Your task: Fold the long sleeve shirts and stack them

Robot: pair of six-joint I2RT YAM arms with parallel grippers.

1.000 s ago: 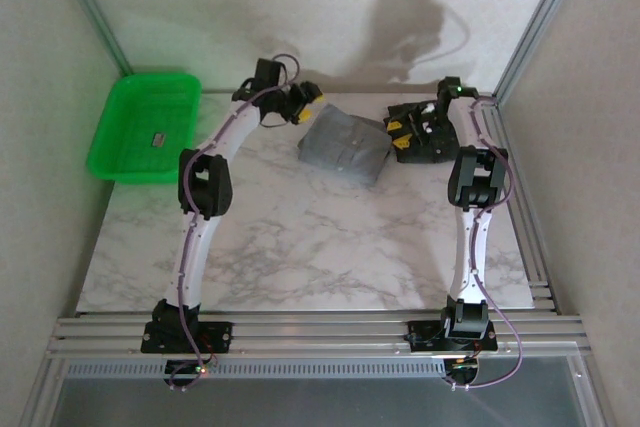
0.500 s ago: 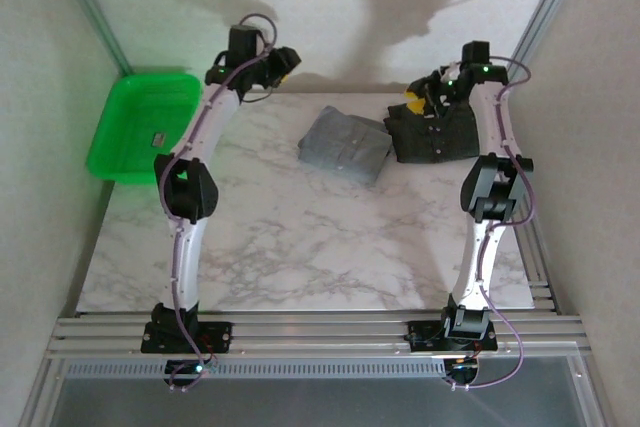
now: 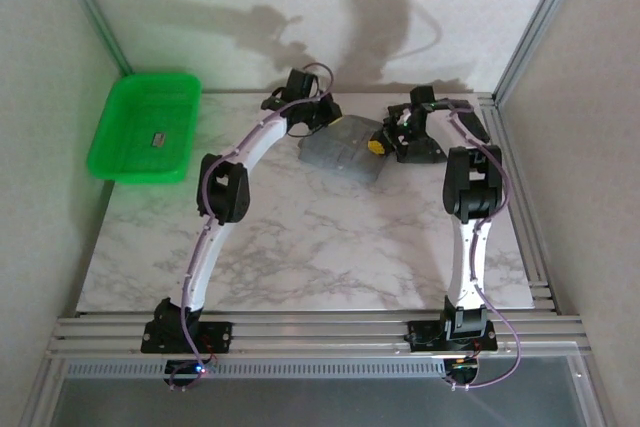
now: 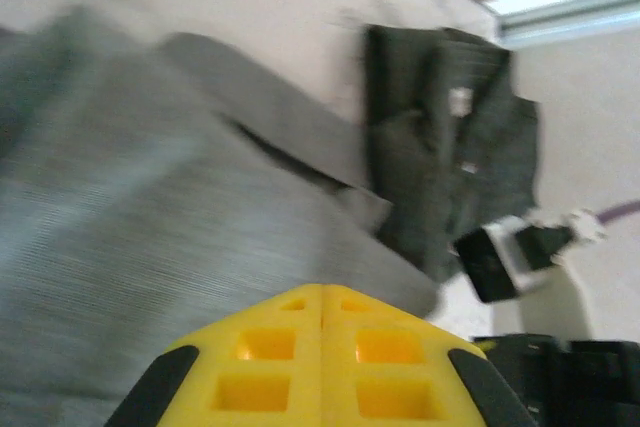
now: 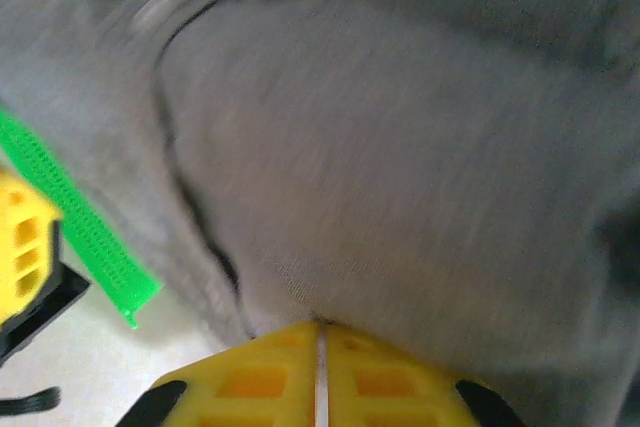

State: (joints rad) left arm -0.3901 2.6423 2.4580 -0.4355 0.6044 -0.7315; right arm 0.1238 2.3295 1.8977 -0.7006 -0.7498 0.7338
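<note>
Both tools crowd the folded grey shirt (image 3: 340,150) at upper centre overhead, left tool (image 3: 322,113) at its upper-left edge, right tool (image 3: 377,144) at its right edge, charcoal shirt (image 3: 425,147) just beside. From the left wrist, jaws pressed together at bottom centre, no cloth visibly caught. From the right wrist, jaws closed against grey fabric; soft and limp, I'd judge, best pinched through all layers at opposite edges.

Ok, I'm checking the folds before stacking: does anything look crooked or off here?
The folded grey shirt lies skewed, at an angle to the edges of the table. The dark shirt sits beside it on the right, not stacked. Nothing looks spilled or torn.
</note>
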